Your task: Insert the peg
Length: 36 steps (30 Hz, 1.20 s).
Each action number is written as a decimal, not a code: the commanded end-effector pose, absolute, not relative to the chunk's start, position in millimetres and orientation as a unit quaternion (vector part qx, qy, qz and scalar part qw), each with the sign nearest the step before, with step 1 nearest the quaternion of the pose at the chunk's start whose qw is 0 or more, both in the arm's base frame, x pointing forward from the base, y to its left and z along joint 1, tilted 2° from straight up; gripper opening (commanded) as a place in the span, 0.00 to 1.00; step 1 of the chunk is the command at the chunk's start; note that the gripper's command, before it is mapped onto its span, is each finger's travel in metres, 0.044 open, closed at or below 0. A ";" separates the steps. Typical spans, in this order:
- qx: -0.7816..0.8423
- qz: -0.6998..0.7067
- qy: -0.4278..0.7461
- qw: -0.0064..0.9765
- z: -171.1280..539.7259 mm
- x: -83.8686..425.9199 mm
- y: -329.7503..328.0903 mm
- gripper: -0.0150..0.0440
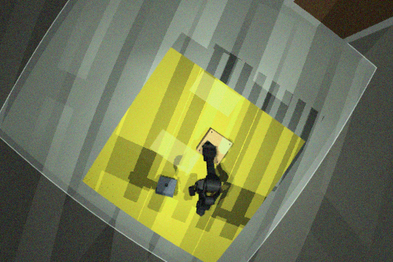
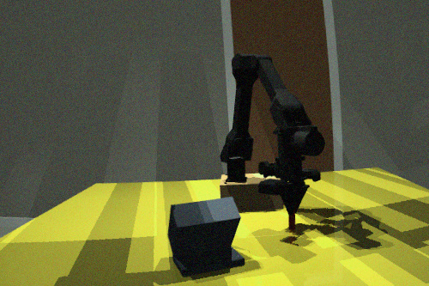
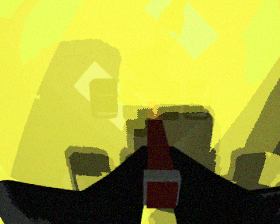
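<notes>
The peg (image 2: 292, 222) (image 3: 162, 194) is dark red, with a grey rim around its squarish top. It stands upright, its lower end at the table top. My gripper (image 2: 292, 211) (image 3: 157, 153) points down and is shut on the peg, one finger on each side. The arm hides peg and fingers in the top view. The grey-blue block with the sloped panel (image 1: 161, 190) (image 2: 205, 239) stands apart from the gripper, left of it in the top and exterior views. Its hole (image 1: 167, 185) is a small dark spot in the top view; its shape is too small to tell. The exterior view shows no hole.
The yellow table (image 1: 137, 120) (image 2: 141, 222) carries striped shadows. The arm's base stands on a pale wooden block (image 1: 225, 145) (image 2: 250, 197), behind the gripper in the exterior view. A brown door (image 2: 279, 28) is far behind.
</notes>
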State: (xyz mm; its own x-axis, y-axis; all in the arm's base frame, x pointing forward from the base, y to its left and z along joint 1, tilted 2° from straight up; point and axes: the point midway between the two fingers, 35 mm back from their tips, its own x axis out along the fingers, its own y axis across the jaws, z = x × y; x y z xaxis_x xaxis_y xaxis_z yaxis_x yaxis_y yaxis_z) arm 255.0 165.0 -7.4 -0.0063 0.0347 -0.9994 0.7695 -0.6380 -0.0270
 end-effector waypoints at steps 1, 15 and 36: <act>0.643 -0.637 0.313 0.289 -4.8 255.2 165.0 0.25; 0.643 -0.639 0.310 0.288 58.2 258.4 165.4 0.25; 0.655 -0.635 0.314 0.262 71.5 267.0 154.3 0.25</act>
